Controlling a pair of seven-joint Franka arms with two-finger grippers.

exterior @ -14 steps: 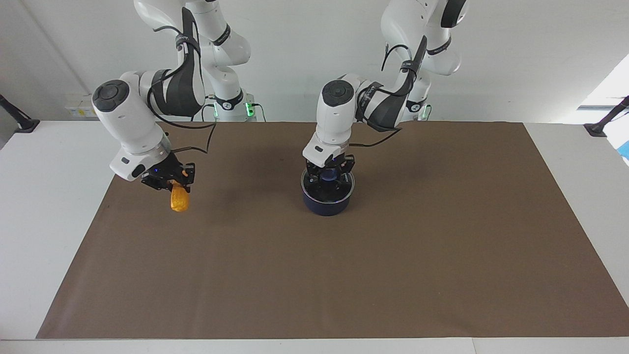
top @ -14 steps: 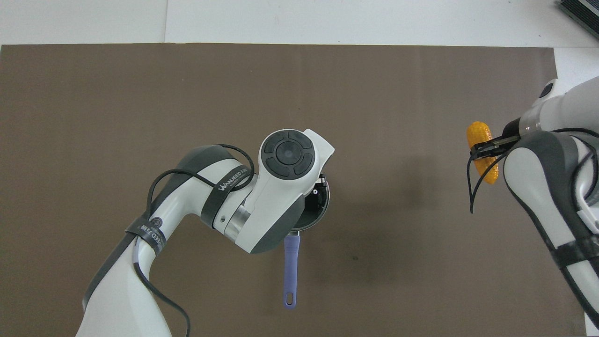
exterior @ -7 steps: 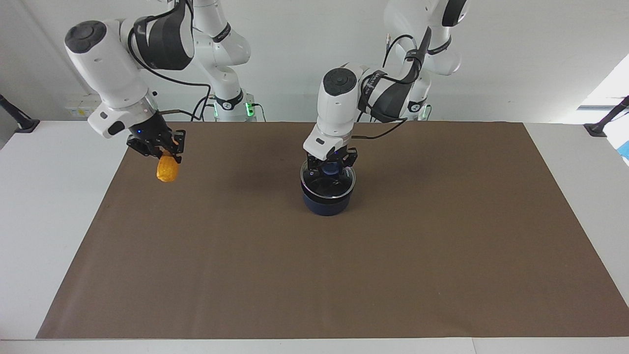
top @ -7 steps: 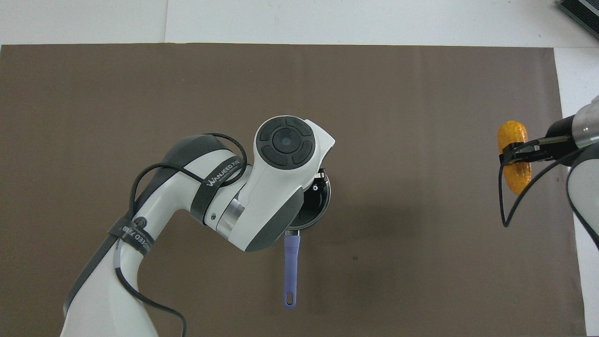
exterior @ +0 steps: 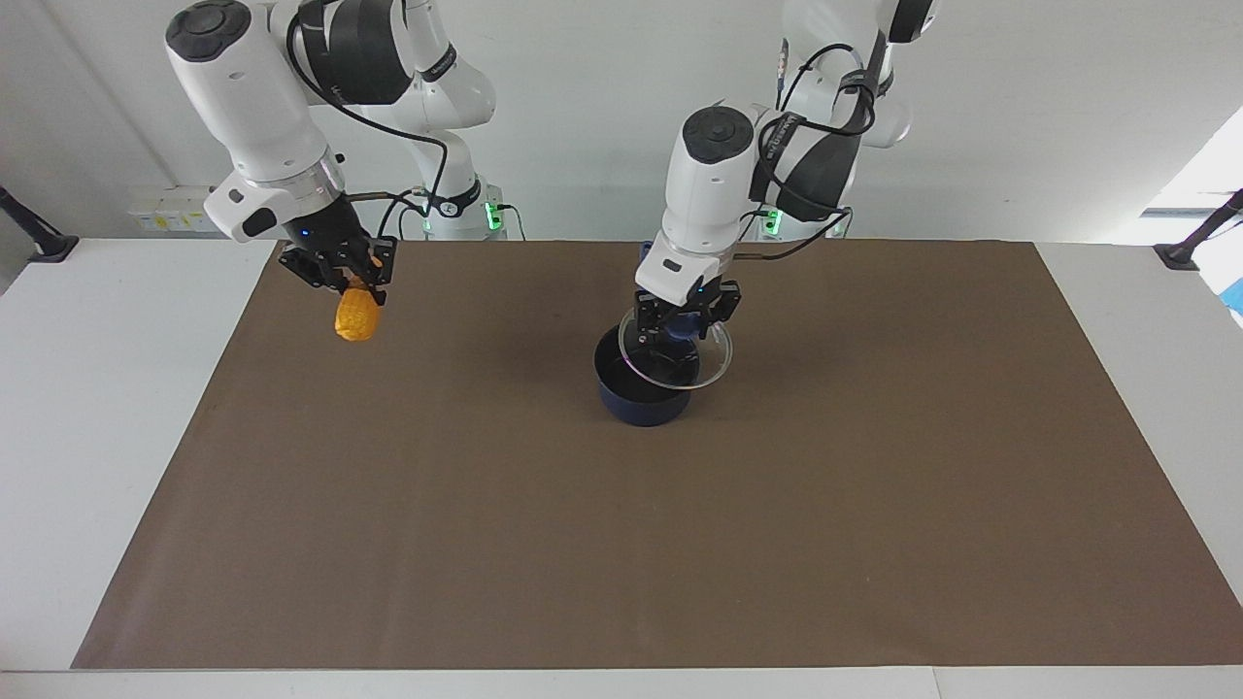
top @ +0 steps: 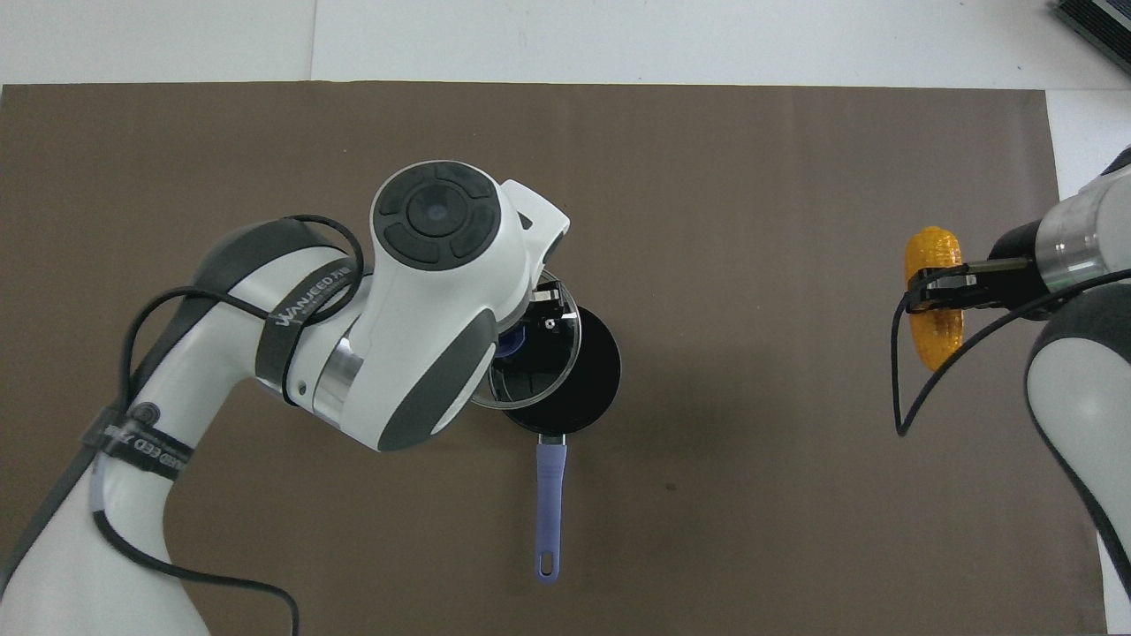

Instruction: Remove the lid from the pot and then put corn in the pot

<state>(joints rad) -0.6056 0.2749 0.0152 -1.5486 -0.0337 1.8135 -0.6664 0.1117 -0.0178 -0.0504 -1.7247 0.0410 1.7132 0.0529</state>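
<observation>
The navy pot (exterior: 636,408) stands on the brown mat near the middle, its black inside (top: 594,389) open to view and its long blue handle (top: 549,503) pointing toward the robots. My left gripper (exterior: 680,328) is shut on the blue knob of the glass lid (exterior: 680,375) and holds it tilted just above the pot, shifted toward the left arm's end; the lid (top: 541,358) still overlaps the pot. My right gripper (exterior: 342,277) is shut on the orange-yellow corn (exterior: 355,316) and holds it in the air over the mat's edge at the right arm's end; the corn also shows in the overhead view (top: 935,300).
The brown mat (exterior: 621,544) covers most of the white table (exterior: 97,408). A dark object (top: 1096,22) lies off the mat at the table's corner farthest from the robots, at the right arm's end.
My left gripper has lifted the lid off the pot and moved it toward the left arm's end. My right gripper has raised the corn and carried it slightly toward the pot.
</observation>
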